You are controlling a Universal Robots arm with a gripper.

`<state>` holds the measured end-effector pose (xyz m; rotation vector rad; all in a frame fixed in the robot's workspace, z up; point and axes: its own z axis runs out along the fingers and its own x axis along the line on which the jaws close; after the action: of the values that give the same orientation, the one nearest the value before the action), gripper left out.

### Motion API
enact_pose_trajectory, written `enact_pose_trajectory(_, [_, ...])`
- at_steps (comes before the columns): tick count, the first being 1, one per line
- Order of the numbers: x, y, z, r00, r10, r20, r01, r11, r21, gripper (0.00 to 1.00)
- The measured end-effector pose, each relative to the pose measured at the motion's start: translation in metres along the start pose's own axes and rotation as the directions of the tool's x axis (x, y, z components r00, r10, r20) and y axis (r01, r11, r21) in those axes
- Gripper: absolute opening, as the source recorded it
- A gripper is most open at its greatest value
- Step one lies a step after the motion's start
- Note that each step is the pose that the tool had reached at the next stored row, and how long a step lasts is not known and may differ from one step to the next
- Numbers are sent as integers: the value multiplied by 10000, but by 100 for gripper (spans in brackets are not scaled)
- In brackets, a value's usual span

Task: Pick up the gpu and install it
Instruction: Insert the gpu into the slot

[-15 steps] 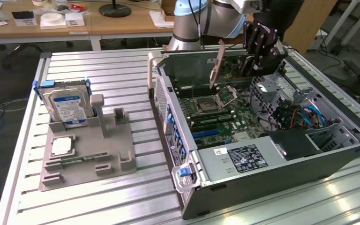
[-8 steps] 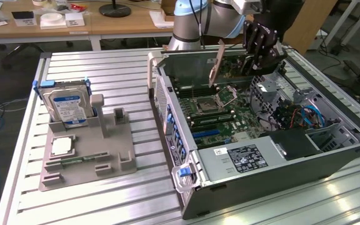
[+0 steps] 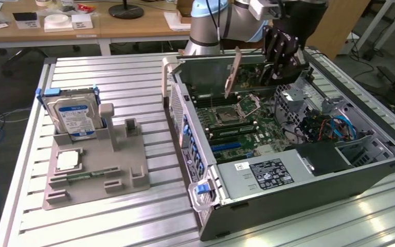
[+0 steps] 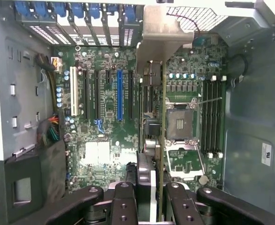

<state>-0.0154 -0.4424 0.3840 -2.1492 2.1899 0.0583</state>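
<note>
I kept the pincer (image 4: 152,187) clenched on the graphics card (image 4: 157,136), which hung on edge inside the open computer case (image 3: 307,200), above its motherboard (image 4: 104,126). The bracket faced the case's rear openings, I judged for slot alignment.

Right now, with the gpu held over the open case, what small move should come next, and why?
Probably a short sideways shift toward the long blue slot, before any lowering. The gripper holds the gpu on edge above the motherboard, but its edge lines up nearer the CPU socket than that slot.
</note>
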Motion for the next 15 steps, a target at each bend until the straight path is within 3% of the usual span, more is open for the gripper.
enact_pose_trajectory(7, [18,93,124,10000,-31,0,31,10000,-9,28])
enact_pose_trajectory(12, [77,96,207,10000,-67,-1,67,9999,-107,28])
enact_pose_trajectory(15, [101,108,245,10000,-77,-9,77,9999,-125,28])
